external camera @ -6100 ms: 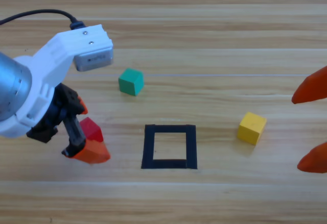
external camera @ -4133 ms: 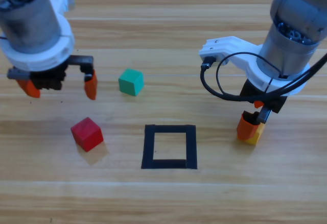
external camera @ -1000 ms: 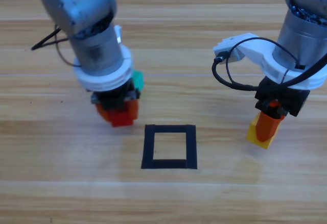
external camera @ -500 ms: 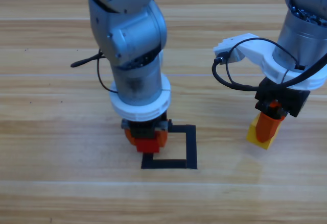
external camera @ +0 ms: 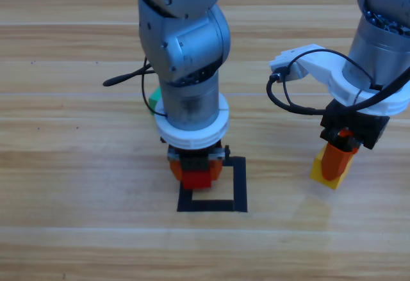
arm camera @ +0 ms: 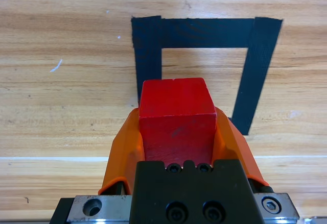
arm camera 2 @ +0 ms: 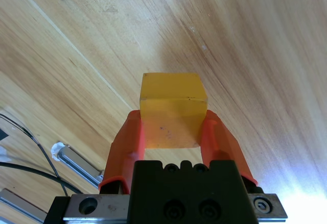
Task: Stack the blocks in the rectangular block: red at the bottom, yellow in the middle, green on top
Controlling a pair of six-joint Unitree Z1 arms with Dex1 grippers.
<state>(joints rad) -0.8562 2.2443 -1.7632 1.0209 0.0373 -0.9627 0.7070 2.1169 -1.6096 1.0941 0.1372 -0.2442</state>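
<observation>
My left gripper [external camera: 196, 173] is shut on the red cube [external camera: 196, 178] [arm camera: 176, 117] and holds it over the left side of the black tape rectangle [external camera: 238, 185] [arm camera: 204, 32]. In the left wrist view the cube sits between the two orange jaws, above the rectangle's left strip. My right gripper [external camera: 336, 159] is shut on the yellow cube [external camera: 327, 171] [arm camera 2: 172, 109], to the right of the rectangle, a little above the wood. Only a sliver of the green cube [external camera: 154, 98] shows behind the left arm.
A black cable [external camera: 125, 79] trails from the left arm across the wood, and another cable [external camera: 291, 95] loops off the right wrist. Bare wooden table [external camera: 77, 217] lies in front of and between the arms.
My left gripper has carried the red cube rightward, from the bare wood on the left to over the rectangle's left edge. The right gripper holds the yellow cube almost still.
</observation>
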